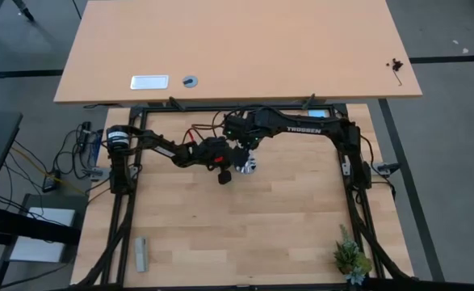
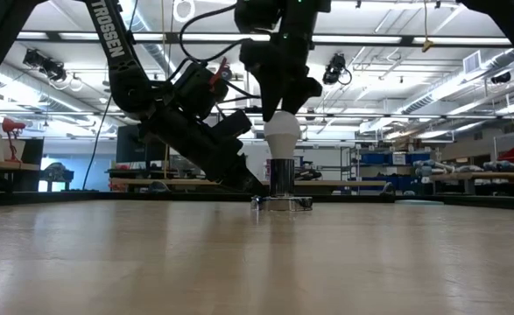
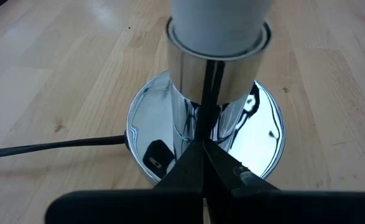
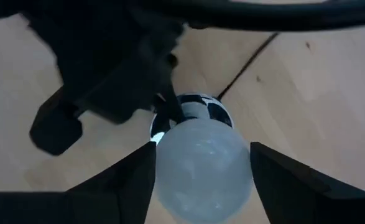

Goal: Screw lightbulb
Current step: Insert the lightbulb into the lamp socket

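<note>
Overhead only: left tool (image 1: 235,169) pinched closed beside socket base (image 1: 247,167).
Right wrist: right tool (image 4: 201,163) fingers spread, flanking lightbulb (image 4: 201,165).

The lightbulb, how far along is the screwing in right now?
Done: the lightbulb stands upright with its neck in the silver socket. In hand: the right gripper sits over the bulb from above, a finger on either side, while the left gripper, shut, presses on the socket's base. Left: whether the bulb is fully screwed in cannot be told; then release.
</note>
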Tool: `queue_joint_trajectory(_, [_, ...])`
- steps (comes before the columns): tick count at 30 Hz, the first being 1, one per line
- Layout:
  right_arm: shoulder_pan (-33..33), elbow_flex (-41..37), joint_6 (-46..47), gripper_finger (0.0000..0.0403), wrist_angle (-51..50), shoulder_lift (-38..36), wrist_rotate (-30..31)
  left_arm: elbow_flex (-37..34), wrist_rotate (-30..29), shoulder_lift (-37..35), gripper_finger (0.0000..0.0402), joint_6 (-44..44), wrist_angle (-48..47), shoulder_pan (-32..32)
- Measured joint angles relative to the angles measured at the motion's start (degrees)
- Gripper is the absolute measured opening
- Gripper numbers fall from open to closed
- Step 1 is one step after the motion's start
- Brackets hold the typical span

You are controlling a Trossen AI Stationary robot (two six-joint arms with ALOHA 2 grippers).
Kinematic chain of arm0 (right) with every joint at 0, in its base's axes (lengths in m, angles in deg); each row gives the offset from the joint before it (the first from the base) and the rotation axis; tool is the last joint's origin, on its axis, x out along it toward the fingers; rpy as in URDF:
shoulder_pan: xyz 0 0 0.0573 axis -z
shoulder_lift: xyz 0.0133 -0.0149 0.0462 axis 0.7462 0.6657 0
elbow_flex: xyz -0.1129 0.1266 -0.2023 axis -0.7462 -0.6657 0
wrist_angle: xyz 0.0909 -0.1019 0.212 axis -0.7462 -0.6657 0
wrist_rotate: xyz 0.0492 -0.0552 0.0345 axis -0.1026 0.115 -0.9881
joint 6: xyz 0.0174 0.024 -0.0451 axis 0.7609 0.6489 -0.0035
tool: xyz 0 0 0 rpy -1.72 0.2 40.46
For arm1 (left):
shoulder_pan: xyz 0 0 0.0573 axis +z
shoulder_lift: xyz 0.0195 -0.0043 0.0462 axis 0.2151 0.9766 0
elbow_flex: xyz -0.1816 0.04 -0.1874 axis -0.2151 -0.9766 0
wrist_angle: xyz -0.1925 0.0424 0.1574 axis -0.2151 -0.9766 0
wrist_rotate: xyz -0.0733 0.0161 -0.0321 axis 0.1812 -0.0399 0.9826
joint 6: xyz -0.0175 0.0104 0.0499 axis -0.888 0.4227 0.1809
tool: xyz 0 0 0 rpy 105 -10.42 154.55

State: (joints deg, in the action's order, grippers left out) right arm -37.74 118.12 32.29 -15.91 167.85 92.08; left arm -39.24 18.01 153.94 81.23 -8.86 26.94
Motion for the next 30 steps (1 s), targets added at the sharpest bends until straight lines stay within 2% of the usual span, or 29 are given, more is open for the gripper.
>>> queue_joint_trajectory(7, [0.0, 6.07, -9.87, 0.0289, -3.17, 0.47, -2.36, 0.0, -0.02, 0.0, 0.0, -0.01, 0.0, 0.0])
queue_joint_trajectory(14, [-0.26, 8.24, -40.44, 0.0298, -7.49, 0.33, -2.29, 0.0, 0.0, -0.02, 0.0, -0.03, 0.0, 0.0])
queue_joint_trajectory(17, [-0.26, 6.21, -47.56, 0.0291, -6.15, 0.26, -1.48, 0.0, -0.02, -0.02, 0.0, -0.04, -0.02, 0.0])
queue_joint_trajectory(25, [0.07, 0.91, -47.69, 0.0267, -1.67, 0.03, -1.22, 0.0, -0.02, -0.02, 0.0, -0.04, -0.07, 0.0])
queue_joint_trajectory(27, [0.06, 0.65, -43.43, 0.0258, -1.54, -0.04, -0.95, 0.0, -0.02, -0.02, 0.0, -0.04, -0.07, 0.0])
queue_joint_trajectory(30, [0.41, 0.65, -31.95, 0.0244, -1.47, -0.04, -0.84, 0.0, 0.0, -0.01, 0.0, -0.04, -0.07, 0.0])
